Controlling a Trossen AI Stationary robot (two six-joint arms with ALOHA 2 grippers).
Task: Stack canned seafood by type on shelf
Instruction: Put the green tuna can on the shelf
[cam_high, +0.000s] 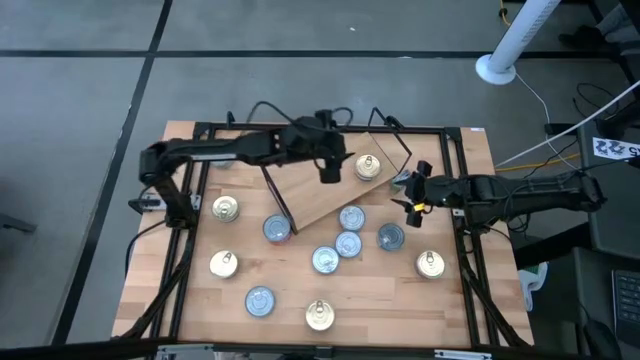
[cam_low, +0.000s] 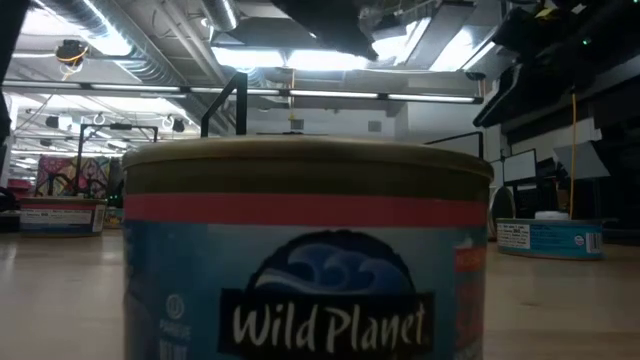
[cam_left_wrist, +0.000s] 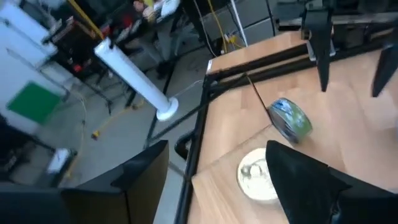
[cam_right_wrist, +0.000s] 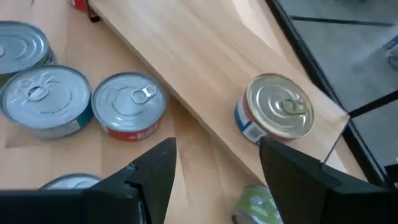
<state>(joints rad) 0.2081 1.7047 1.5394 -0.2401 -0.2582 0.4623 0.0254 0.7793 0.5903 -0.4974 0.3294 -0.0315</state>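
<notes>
A: Shelf (cam_high: 325, 185) first. Where does it lie?

B: Slanted across the far middle of the table (cam_high: 180, 300), running from about eight o'clock up to two o'clock. One gold-topped tin (cam_high: 368, 166) stands on its two o'clock end; the right wrist view shows that same tin (cam_right_wrist: 277, 106) near the plank's corner.

A: And the rest of the tins?

B: Loose on the tabletop. A cluster of silver-topped tins (cam_high: 349, 243) sits at the shelf's five o'clock, touching or nearly touching one another. Gold tins are scattered around: one at nine o'clock (cam_high: 226, 208), one at eight o'clock (cam_high: 223, 263), one at six o'clock (cam_high: 319, 315) and one at four o'clock (cam_high: 430, 264). The tin filling the low view (cam_low: 305, 250) is blue-labelled.

A: Left gripper?

B: The left gripper (cam_high: 329, 170) hangs above the shelf's middle, just at nine o'clock of the gold-topped tin, fingers spread wide with nothing between them.

A: Right gripper?

B: The right gripper (cam_high: 413, 192) is off the shelf's two o'clock end, near a greenish tin lying on its side (cam_high: 402, 178). Its fingers (cam_right_wrist: 155, 168) stand apart and empty.
</notes>
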